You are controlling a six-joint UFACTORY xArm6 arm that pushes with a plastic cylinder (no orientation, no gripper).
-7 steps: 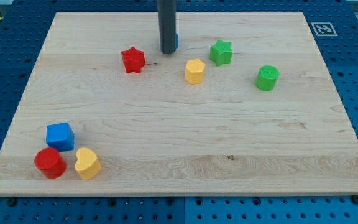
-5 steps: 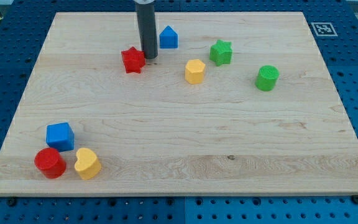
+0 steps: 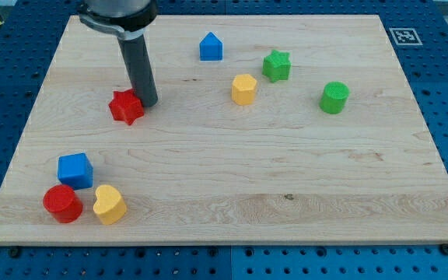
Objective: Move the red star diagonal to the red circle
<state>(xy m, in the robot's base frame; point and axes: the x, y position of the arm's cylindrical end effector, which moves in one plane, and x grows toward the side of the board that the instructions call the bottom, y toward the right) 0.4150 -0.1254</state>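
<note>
One red star (image 3: 126,106), newly shifted left

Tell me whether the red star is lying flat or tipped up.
Flat. The red star rests evenly on the board, its top face level; my tip sits against its right side.

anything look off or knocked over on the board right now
Nothing stands out. All the blocks sit flat on the wooden board, none tipped or stacked. My tip presses against the red star from the view's right, well above the red circle.
</note>
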